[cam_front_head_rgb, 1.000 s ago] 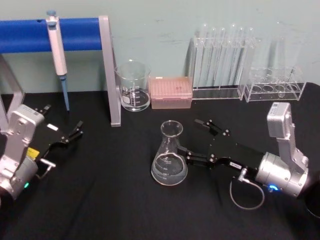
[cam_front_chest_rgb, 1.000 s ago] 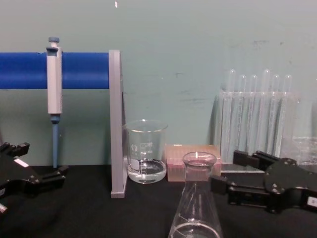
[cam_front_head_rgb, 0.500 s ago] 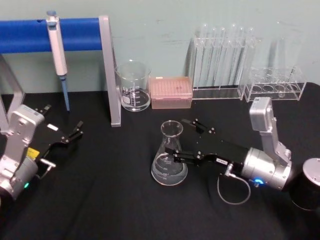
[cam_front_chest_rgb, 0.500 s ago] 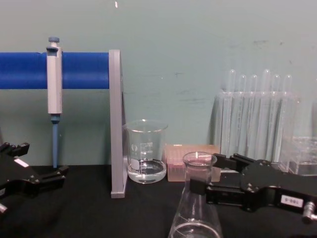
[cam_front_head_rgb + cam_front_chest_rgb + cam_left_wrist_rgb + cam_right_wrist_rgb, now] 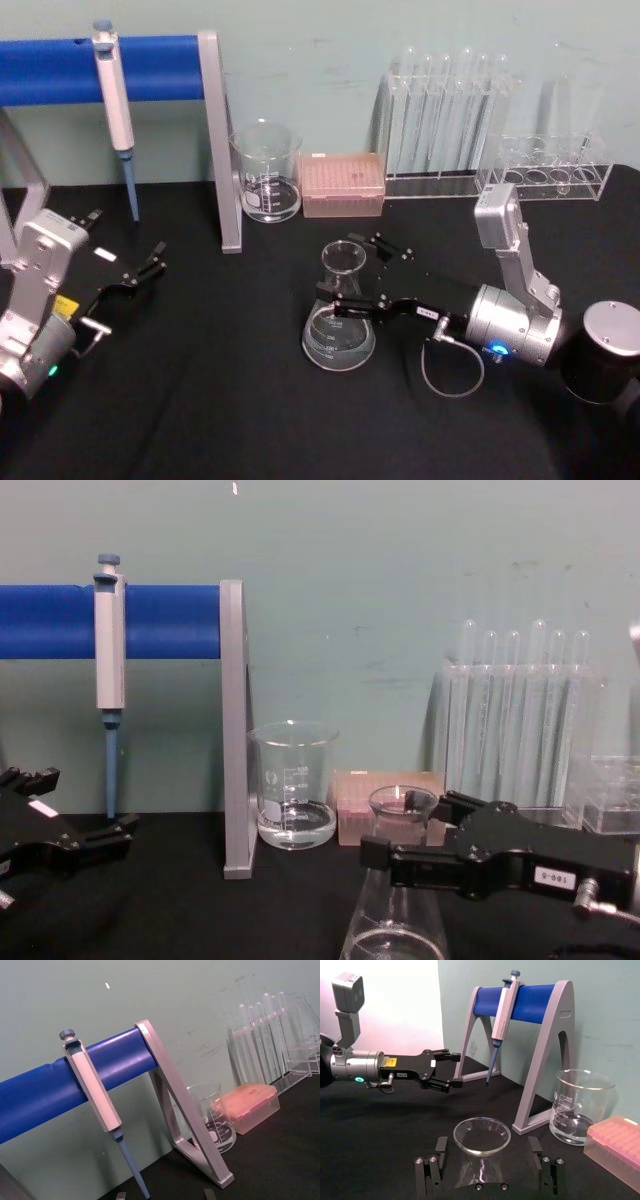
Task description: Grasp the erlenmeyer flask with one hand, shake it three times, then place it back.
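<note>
The erlenmeyer flask (image 5: 339, 325) stands upright on the black table, clear glass with a little liquid in its wide base. My right gripper (image 5: 349, 273) reaches in from the right and is open, one finger on each side of the flask's neck (image 5: 398, 815). In the right wrist view the flask's rim (image 5: 481, 1135) sits between the two fingers (image 5: 431, 1167) with a gap on both sides. In the chest view the right gripper (image 5: 405, 828) is level with the neck. My left gripper (image 5: 128, 240) rests open at the far left of the table, far from the flask.
A glass beaker (image 5: 267, 185) and a pink tip box (image 5: 342, 185) stand behind the flask. Test tube racks (image 5: 445, 120) line the back right. A pipette (image 5: 113, 100) hangs on the blue-barred stand (image 5: 218, 140) at the back left.
My right gripper has slid left across the table until its open fingers straddle the flask's neck. The flask and the left arm have not moved.
</note>
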`<action>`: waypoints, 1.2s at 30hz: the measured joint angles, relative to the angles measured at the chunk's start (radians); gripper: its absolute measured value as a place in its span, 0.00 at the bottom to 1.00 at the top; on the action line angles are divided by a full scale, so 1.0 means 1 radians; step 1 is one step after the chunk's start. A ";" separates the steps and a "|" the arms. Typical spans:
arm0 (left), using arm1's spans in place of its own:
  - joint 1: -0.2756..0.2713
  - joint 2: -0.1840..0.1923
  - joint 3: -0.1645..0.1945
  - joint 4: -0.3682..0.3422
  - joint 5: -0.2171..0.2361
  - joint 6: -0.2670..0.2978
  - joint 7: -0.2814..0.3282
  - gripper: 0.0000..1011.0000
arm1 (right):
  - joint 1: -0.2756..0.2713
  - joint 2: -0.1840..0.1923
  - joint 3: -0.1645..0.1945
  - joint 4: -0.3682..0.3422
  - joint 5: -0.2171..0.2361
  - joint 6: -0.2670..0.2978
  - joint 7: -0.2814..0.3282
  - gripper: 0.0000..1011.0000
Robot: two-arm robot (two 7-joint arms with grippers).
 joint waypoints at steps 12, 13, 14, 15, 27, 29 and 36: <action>0.000 0.000 0.000 0.000 0.000 0.000 0.000 0.99 | 0.023 -0.012 -0.013 0.026 -0.014 0.012 -0.005 0.99; 0.000 0.000 0.000 0.000 0.000 0.000 0.000 0.99 | 0.024 -0.013 -0.014 0.026 -0.017 0.015 -0.009 0.99; 0.000 0.000 0.000 0.000 0.000 0.000 0.000 0.99 | 0.024 -0.013 -0.015 0.026 -0.018 0.017 -0.010 0.99; 0.000 0.000 0.000 0.000 0.000 0.000 0.000 0.99 | 0.024 -0.013 -0.015 0.024 -0.020 0.020 -0.014 0.99; 0.000 0.000 0.000 0.000 0.000 0.000 0.000 0.99 | 0.023 -0.012 -0.015 0.022 -0.020 0.021 -0.016 0.99; 0.000 0.000 0.000 0.000 0.000 0.000 0.000 0.99 | 0.023 -0.012 -0.015 0.022 -0.020 0.021 -0.016 0.99; 0.000 0.000 0.000 0.000 0.000 0.000 0.000 0.99 | 0.023 -0.012 -0.014 0.022 -0.020 0.020 -0.015 0.99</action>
